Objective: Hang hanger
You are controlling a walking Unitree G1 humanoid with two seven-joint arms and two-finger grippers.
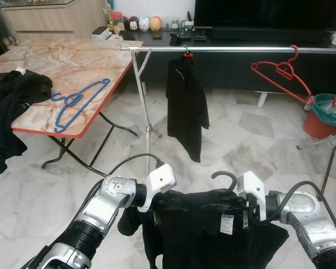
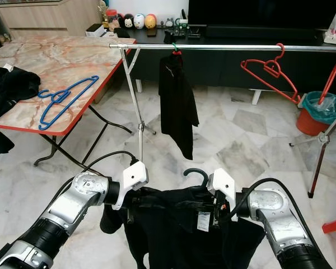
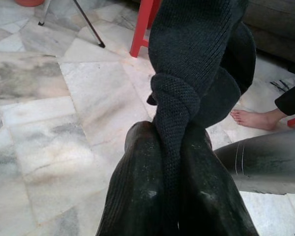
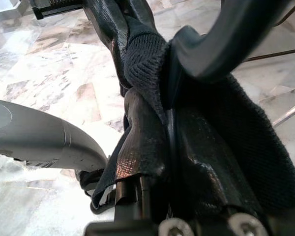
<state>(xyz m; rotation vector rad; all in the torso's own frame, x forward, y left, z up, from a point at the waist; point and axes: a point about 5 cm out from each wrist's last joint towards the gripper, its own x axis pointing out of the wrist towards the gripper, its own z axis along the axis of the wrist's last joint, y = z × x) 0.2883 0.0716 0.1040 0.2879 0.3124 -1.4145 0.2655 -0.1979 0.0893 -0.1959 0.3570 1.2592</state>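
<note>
Left gripper (image 3: pixel 169 196) and right gripper (image 4: pixel 169 162) are each clamped tight on the black garment (image 1: pixel 207 224); its white label (image 1: pixel 226 225) is illegible.

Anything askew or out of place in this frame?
Yes. The red hanger hangs tilted on the rail, one end dropping low. A black garment lies heaped on the table, spilling over its edge, beside a blue hanger lying flat. A person's bare foot shows on the floor.
</note>
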